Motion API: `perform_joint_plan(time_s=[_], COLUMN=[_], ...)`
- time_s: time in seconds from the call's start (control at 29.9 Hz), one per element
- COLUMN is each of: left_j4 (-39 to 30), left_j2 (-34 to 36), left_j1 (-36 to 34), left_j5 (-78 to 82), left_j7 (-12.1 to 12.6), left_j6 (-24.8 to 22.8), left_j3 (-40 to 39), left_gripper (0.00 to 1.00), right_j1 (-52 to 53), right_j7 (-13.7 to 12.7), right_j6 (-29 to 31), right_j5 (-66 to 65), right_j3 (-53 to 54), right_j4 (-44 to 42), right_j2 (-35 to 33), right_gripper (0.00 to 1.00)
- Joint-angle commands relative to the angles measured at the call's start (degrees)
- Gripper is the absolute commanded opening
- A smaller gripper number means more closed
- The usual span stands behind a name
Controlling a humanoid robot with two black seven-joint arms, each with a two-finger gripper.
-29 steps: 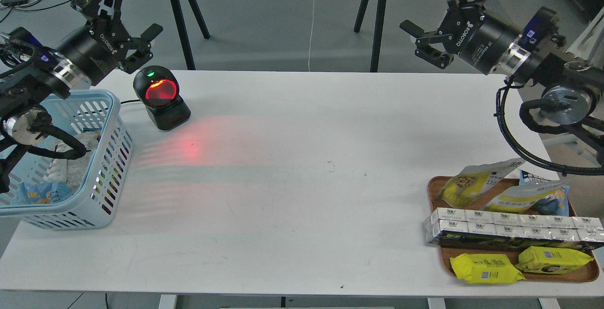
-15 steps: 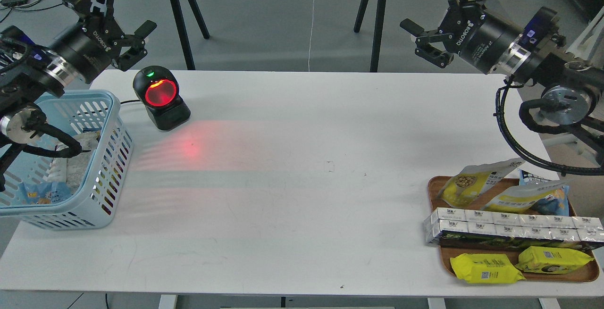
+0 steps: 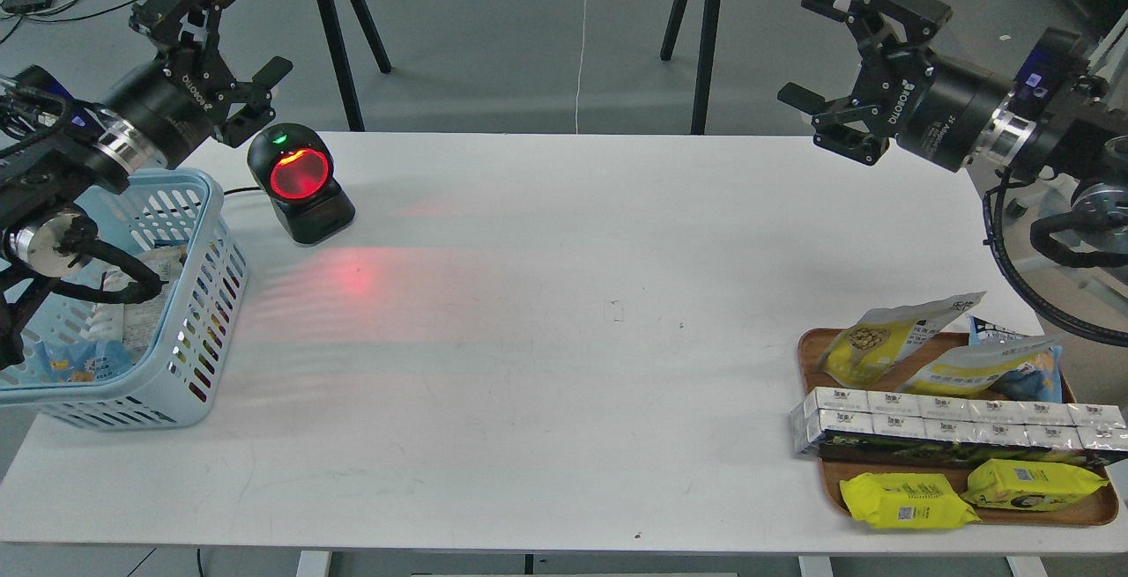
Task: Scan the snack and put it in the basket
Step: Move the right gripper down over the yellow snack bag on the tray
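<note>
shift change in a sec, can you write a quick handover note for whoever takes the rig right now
Left hand: open, empty, raised above the far left corner of the table, behind the basket.
Right hand: open, empty, raised above the far right of the table.
Snack: leaning at the back left of the wooden tray, untouched.
Scanner: lit red, next to the basket, casting a red glow on the table.
Basket: at the left edge, some packets already inside.
Done: nothing yet for this snack.
Left: pick it up, show it to the scanner, drop it in the basket.
</note>
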Motion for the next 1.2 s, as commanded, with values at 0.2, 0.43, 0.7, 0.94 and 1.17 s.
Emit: perform_joint_plan(time_s=[0.2,0.43,0.7,0.94,1.17], left_j4=[-0.01,-0.01,0.08,0.78,0.87], left_j2=[0.07,0.07,0.16,-0.02,-0.02], left_j1=[-0.23,-0.23,-0.05,-0.05,0.04], left_j5=[0.01,0.01,0.01,0.01,0.01], left_j7=[0.00,0.00,0.00,0.00,0.00], left_j6=[0.00,0.00,0.00,0.00,0.00], left_j3=[0.00,0.00,0.00,0.00,0.09], left_gripper=[1.00,1.00,1.00,1.00,1.00], right_j1=[19.46,34.76,41.71,44.36,44.27], right_j7=[-0.01,-0.01,-0.01,-0.01,-0.01], right_j6=[0.00,0.00,0.00,0.00,0.00], right_j5=[-14.57,-26.44,-49.36,-73.27,-88.14], right_j3=[-22.47,-39.97,-43.77,-43.77,-43.41], right_j4=[3.16,3.78,8.33,14.58,19.85], right_j2=[-3.08,1.14,2.55,1.76,-1.40], right_gripper=[0.99,0.99,0.99,0.99,0.99])
